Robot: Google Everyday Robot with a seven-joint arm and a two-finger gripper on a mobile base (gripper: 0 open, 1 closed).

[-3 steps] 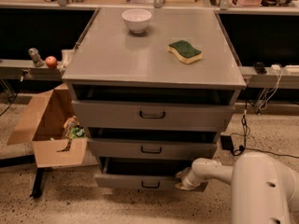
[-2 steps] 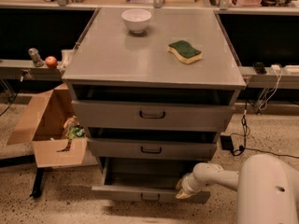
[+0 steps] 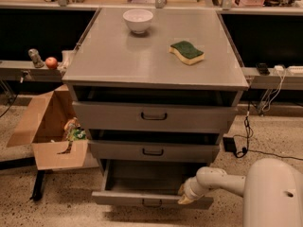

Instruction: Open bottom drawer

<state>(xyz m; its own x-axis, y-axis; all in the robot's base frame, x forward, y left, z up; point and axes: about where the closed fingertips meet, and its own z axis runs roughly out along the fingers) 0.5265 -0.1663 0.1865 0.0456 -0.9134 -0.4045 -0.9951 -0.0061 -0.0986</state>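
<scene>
- Gripper (image 3: 185, 198): sits at the top edge of the bottom drawer's front panel, right of centre. We cannot tell whether it is open or closed, or whether it grips the panel or only rests against it.
- Bottom drawer (image 3: 118, 197): lowest of three in the grey cabinet, just above the floor. It stands open, with its front well forward of the two drawers above. The plain grey inside is in view. A small dark loop handle (image 3: 151, 203) sits at the centre of the front, left of the gripper and apart from it.
- Arm (image 3: 222, 181): pale and rounded, it reaches in from the lower right to the drawer's right end. It joins the robot's pale body (image 3: 274, 195) at the bottom right corner.
- Middle drawer (image 3: 154, 151): directly above, with its front slightly forward and a dark gap over it.
- Top drawer (image 3: 154, 116): the tallest front, also slightly forward, with a dark gap under the cabinet top.
- Cabinet top (image 3: 118, 56): flat grey surface. A white bowl (image 3: 138, 20) stands upright near the back, left of centre. A sponge (image 3: 187, 52), green on top and yellow below, lies to the right, well apart from the bowl.
- Left of the cabinet: an open cardboard box (image 3: 47, 126) on the speckled floor, with small items inside that we cannot identify.
- Above the box: an apple (image 3: 51, 62) on a low ledge.
- Right of the cabinet: dark cables (image 3: 246, 126) hang down to a black adapter (image 3: 230, 144) on the floor.
</scene>
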